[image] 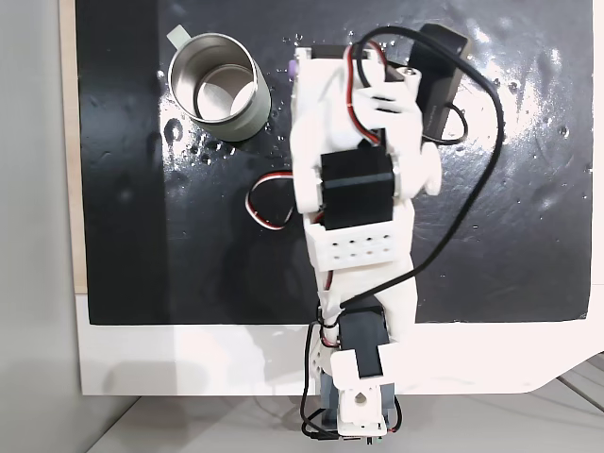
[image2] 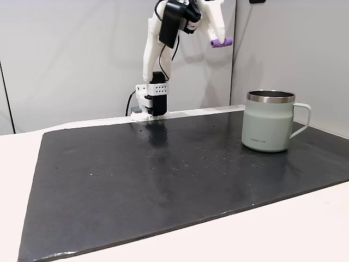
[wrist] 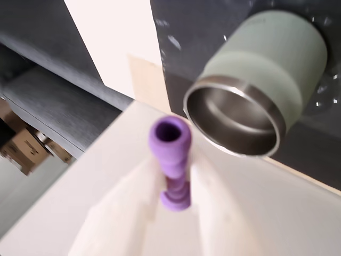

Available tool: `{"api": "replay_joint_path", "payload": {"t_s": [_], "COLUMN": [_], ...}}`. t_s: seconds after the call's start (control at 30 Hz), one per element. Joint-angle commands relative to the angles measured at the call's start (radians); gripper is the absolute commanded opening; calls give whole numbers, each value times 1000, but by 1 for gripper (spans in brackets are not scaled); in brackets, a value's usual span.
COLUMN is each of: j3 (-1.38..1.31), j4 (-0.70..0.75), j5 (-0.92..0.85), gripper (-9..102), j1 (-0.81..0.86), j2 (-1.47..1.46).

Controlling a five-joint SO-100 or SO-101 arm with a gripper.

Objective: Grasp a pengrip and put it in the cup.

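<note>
On the black mat (image2: pixel 163 180) that is covering most of the white table (image: pixel 189 363), the SO-100 arm (image: pixel 354 203) is reaching up and forward from its base at the mat's far edge in the side-on fixed view. The cup (image2: pixel 270 121) is standing upright toward the right of that view, handle turned right, mouth open and looking empty in the top-down fixed view (image: pixel 219 87). High above the mat, the gripper (image2: pixel 218 36) is carrying the pengrip (image2: pixel 222 42) — its jaws are closing on the purple tube near one end, the other end poking out sideways. In the wrist view the white fingers (wrist: pixel 136 197) are pinching the tube's lower part (wrist: pixel 173 160), its hollow end pointing at the camera, the cup's steel rim (wrist: pixel 234 120) lying just up and right of it. The height is probably there so the tube clears the rim on the way over. Nothing is standing between gripper and cup — only specks and glare on the mat; the red and black cables (image: pixel 477 179) are looping beside the arm, clear of the cup. The pengrip seems still short of the opening, so a release now would likely miss.
</note>
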Motion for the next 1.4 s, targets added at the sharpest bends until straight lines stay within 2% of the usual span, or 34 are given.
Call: {"api": "replay_joint_path", "payload": {"t_s": [0.0, 0.37, 0.67, 1.03, 1.1, 1.23, 1.37], "j3": [-63, -216, -337, -344, -344, -353, -367], "j4": [-8, -71, -149, -130, -127, -112, -97], "j5": [21, 21, 32, 18, 8, -5, 0], "gripper": [0, 0, 0, 0, 5, 28, 37], "j1": [-71, -192, -219, -293, -296, -288, -272], "j2": [-5, -155, -278, -327, -325, -321, -318]}}
